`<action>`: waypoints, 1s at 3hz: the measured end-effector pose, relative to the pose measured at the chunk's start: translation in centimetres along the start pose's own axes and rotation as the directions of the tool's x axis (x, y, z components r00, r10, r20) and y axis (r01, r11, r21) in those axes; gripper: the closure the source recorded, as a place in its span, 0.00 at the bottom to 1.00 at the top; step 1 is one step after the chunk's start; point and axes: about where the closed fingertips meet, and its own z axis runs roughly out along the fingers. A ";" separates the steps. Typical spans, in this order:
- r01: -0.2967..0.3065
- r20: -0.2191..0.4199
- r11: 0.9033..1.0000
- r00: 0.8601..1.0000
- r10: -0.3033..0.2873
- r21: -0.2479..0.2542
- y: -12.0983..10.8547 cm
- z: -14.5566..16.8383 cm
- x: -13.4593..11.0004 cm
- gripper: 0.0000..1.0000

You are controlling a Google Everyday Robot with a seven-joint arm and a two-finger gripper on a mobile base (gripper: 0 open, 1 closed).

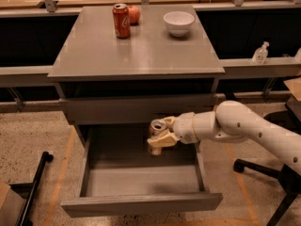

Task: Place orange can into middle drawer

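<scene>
The orange can [157,127], coppery with a silver top, is upright in my gripper [158,139], which is shut on it. The pale fingers [163,140] wrap its body and hide most of it. The white arm reaches in from the right. The can hangs inside the rear part of the open middle drawer [141,203], a deep grey box pulled out toward the camera, above its floor and just right of centre. I cannot tell whether the can touches the floor.
On the cabinet top [136,55] stand a red cola can [121,20], a reddish fruit [134,14] and a white bowl [178,22]. The shut upper drawer front [131,110] is behind the can. A chair base [263,169] is at right, a black stand [36,182] at left.
</scene>
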 end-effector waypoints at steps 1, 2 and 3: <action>0.010 0.019 0.999 1.000 -0.010 -0.034 0.6 0.7 0.5 1.00; 0.047 -0.042 0.998 0.998 -0.049 -0.047 1.4 2.1 1.5 1.00; 0.062 -0.104 0.996 0.992 -0.068 -0.064 2.1 4.4 4.1 1.00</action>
